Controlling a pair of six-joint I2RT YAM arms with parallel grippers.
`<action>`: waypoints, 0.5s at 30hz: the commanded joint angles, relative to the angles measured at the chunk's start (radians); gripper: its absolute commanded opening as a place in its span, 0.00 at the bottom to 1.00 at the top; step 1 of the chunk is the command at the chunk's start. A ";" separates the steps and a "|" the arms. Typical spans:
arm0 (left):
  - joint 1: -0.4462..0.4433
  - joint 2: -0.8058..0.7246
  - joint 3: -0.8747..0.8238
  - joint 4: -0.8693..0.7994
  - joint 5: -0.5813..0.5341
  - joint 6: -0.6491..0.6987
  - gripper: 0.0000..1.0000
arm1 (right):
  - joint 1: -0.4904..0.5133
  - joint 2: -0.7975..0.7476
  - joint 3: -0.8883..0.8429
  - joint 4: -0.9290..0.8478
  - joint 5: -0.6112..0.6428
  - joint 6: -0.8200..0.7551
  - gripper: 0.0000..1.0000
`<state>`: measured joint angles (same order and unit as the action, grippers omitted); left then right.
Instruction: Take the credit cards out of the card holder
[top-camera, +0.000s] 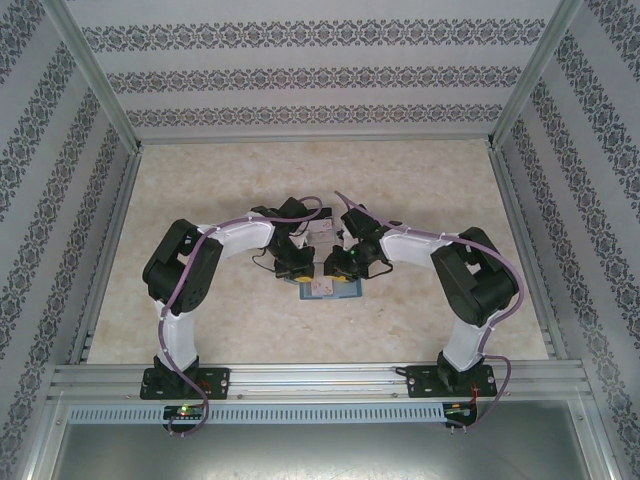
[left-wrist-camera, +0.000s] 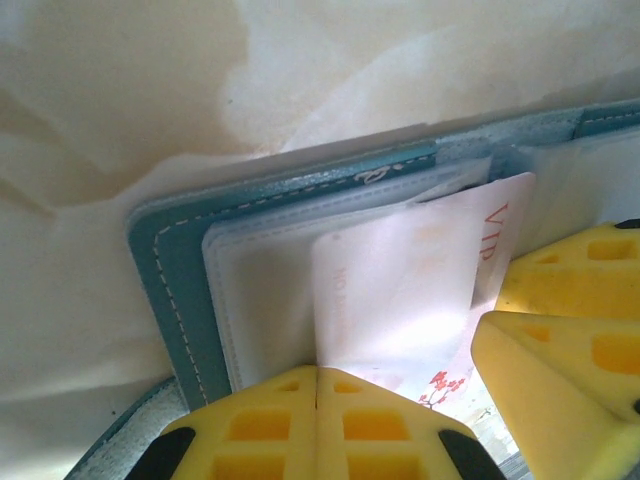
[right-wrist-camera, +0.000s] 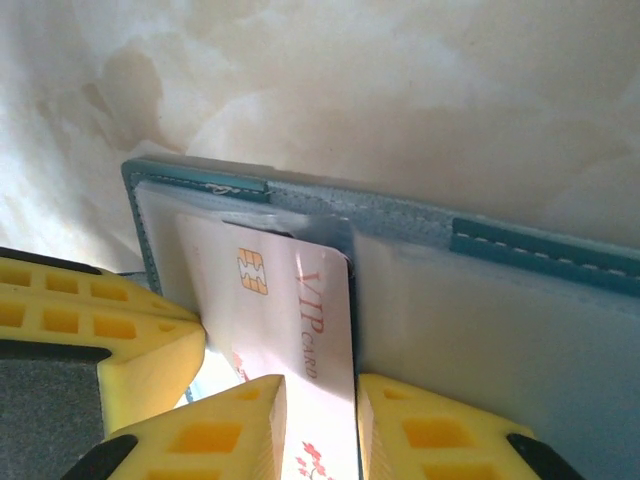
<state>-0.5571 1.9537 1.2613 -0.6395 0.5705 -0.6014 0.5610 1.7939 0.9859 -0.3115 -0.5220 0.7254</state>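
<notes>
The task is past its first card, and at least one looks fully out already. The card holder (top-camera: 330, 288) lies open on the table (top-camera: 250, 180), about midway between the side edges and somewhat toward the near edge. A pale card (right-wrist-camera: 290, 300) marked VIP is partly out of a clear inner pocket, its far end tucked in. The left hand (left-wrist-camera: 317, 372), fingers together, presses on the holder's left half. The right hand (right-wrist-camera: 320, 388) is partly open around the card's near end, which runs between its fingers. Whether the other pockets hold more cards cannot be told.
</notes>
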 joint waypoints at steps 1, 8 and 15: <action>-0.009 0.038 0.000 -0.071 -0.051 0.025 0.00 | -0.010 -0.029 -0.034 0.070 -0.072 0.025 0.26; -0.007 0.037 -0.002 -0.074 -0.053 0.023 0.00 | -0.028 -0.061 -0.077 0.138 -0.114 0.052 0.23; -0.007 0.034 0.000 -0.077 -0.054 0.025 0.00 | -0.050 -0.077 -0.118 0.230 -0.164 0.091 0.20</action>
<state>-0.5571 1.9556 1.2636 -0.6437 0.5690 -0.6014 0.5205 1.7462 0.8829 -0.1501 -0.6369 0.7891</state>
